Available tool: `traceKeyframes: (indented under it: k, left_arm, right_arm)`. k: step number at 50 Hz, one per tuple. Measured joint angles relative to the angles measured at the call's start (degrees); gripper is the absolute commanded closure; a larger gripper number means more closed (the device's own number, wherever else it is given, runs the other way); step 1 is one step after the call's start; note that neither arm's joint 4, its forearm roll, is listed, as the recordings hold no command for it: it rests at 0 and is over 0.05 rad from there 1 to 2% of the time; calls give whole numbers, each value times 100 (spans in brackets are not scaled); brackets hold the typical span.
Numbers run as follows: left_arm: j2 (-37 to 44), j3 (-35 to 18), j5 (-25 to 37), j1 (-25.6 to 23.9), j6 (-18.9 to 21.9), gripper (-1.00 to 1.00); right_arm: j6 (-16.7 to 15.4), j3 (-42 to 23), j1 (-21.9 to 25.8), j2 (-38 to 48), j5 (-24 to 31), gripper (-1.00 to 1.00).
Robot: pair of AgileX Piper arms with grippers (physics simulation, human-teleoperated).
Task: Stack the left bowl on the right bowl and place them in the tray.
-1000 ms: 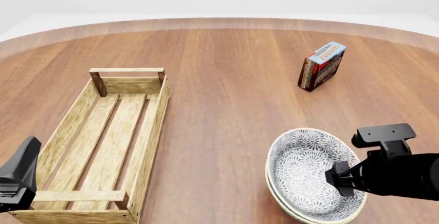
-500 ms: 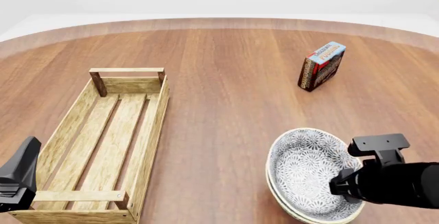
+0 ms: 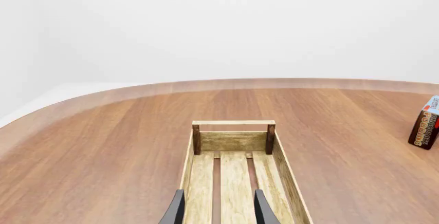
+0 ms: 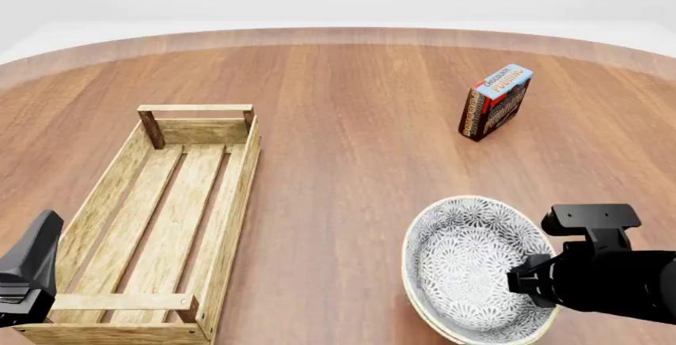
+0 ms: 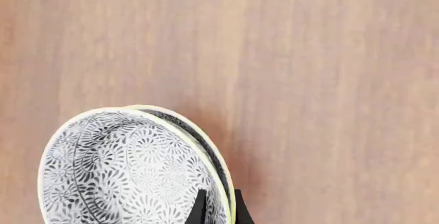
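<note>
Two floral bowls with cream rims sit nested near the table's front right, the upper bowl inside the lower bowl; their look does not tell left bowl from right bowl. My right gripper is shut on the stack's right rim, and in the right wrist view its fingertips pinch the rims of the upper bowl and lower bowl. The tray lies lengthwise on the left with nothing in it. Over its near end my left gripper hangs open, holding nothing.
A small red-and-blue printed box stands upright at the back right, also seen as the box in the left wrist view. The tray's far rail handle faces the table's curved far edge. Bare wood lies between tray and bowls.
The right gripper has sunk a little toward the front edge while holding the rim, and the nested bowls have shifted slightly left. The left arm has not moved.
</note>
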Motion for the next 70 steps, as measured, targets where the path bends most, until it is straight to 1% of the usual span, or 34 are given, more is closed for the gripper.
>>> traceKeyframes:
  k: [5,11,20,26,37,45,54,62,70]
  left_arm:
    - [0,0,0,0,0,-100]
    - [0,0,0,0,0,-100]
    - [0,0,0,0,0,-100]
    - [0,0,0,0,0,-100]
    - [0,0,0,0,0,-100]
    - [0,0,0,0,0,-100]
    - [0,0,0,0,0,-100]
    - [0,0,0,0,0,-100]
    - [0,0,0,0,0,-100]
  right_arm:
    - [-252,-188,-76,-119,252,100]
    - [-465,-496,-232,-253,606,100]
    - [-759,-1096,-458,-361,1048,100]
    - [-945,-1578,-526,-386,1286,100]
    - [-1299,-2617,-369,-248,1636,100]
    - [-1481,-3337,-211,-41,1724,100]
    - [-1527,-3987,81,178,1669,100]
    - [-1455,-4496,504,475,1512,100]
    - [-1317,-4903,922,838,1312,100]
